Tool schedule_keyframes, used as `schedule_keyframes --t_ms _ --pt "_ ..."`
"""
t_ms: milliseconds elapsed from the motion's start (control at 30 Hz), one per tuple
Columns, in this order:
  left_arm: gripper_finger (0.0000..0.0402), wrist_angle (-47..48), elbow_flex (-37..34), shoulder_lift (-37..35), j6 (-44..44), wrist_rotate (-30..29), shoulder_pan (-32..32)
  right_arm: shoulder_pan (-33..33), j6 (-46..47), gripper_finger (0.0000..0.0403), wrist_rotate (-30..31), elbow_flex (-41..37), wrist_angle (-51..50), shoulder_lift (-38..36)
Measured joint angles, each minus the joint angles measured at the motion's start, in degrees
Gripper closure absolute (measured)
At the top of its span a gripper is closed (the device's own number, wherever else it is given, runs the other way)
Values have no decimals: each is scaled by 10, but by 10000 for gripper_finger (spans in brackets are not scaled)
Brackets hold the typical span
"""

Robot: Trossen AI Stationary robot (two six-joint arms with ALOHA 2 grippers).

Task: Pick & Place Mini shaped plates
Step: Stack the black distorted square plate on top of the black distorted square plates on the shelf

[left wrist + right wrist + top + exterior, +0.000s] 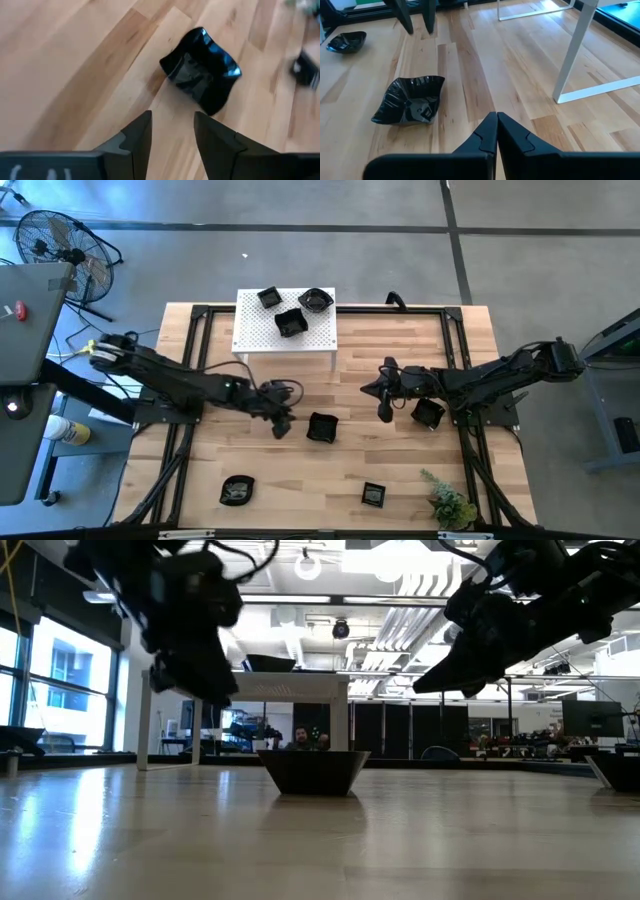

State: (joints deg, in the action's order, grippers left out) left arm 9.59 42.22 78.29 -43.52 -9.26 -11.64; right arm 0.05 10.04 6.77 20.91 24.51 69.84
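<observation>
The wooden table (400,370) carried a white perforated stand (285,345) at its far side, bearing three black dishes (291,323). Directly on the boards lay four more: one mid-table (321,427), one right (428,413), two near (237,490). A small plant (450,505), perhaps artificial, sat near right.

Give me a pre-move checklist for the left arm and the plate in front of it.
1. Left gripper open and holding nothing: ok.
2. Middle plate resting on the table, not held: ok.
3. That plate lies just ahead of the left fingers, in line with the gap: ok.
4. Right gripper shut, holding nothing, apart from the middle plate: ok.
5. Free spot on the white platform beside its three plates: ok.
6. Whether the left gripper is low enough to close on the rim: not yet.
</observation>
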Motion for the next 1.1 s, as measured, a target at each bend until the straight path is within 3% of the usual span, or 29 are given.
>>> schedule_keyframes --t_ms 267,533,1100 --pt "254 -61 25 82 -62 -22 0 0 -2 401 -10 0 0 0" --pt "254 6 89 152 -99 -38 0 0 -2 400 -10 0 0 0" --pt "266 -21 96 184 -138 -24 0 0 0 399 -10 0 1 0"
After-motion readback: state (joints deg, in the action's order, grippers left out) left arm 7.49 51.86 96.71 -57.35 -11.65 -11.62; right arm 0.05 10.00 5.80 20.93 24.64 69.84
